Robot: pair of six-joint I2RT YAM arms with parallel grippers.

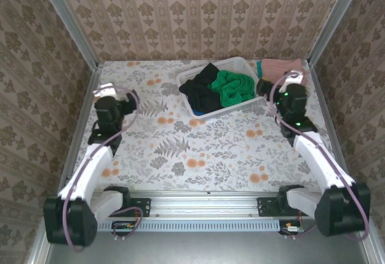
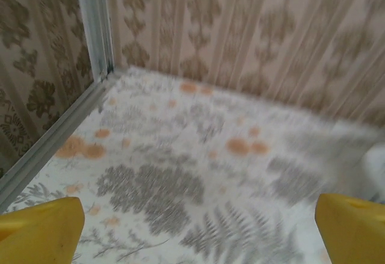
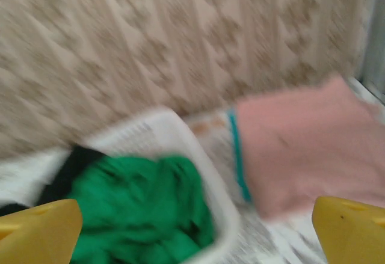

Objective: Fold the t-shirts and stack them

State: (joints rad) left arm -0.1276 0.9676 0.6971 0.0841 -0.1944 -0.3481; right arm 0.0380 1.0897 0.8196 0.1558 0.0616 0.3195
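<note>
Two shirts are looking finished: the salmon pink t-shirt [image 3: 301, 150] is lying folded flat in the far right corner of the tabletop [image 1: 198, 150], on top of the teal t-shirt [image 3: 238, 156], whose edge is peeking out along its left side. The other three are lying crumpled in the white basket [image 1: 228, 61], which is standing near the far edge just left of that stack. The black t-shirt [image 1: 201, 89] is on the left, the bright green t-shirt [image 1: 233, 88] on the right, and a scrap of the blue t-shirt [image 1: 196, 121] is showing at the basket's near left corner. The right gripper [image 3: 195, 231] is hanging near the basket's right end and the stack, fingers spread wide and gripping nothing. The left gripper [image 2: 195, 231] is hovering over bare tabletop towards the far left corner, equally wide and empty. The step in hand is probably fetching the third shirt. The next move is calling for the right gripper to dip into the basket, pinch the green tee alone, and carry it to the open middle of the tabletop for spreading.
</note>
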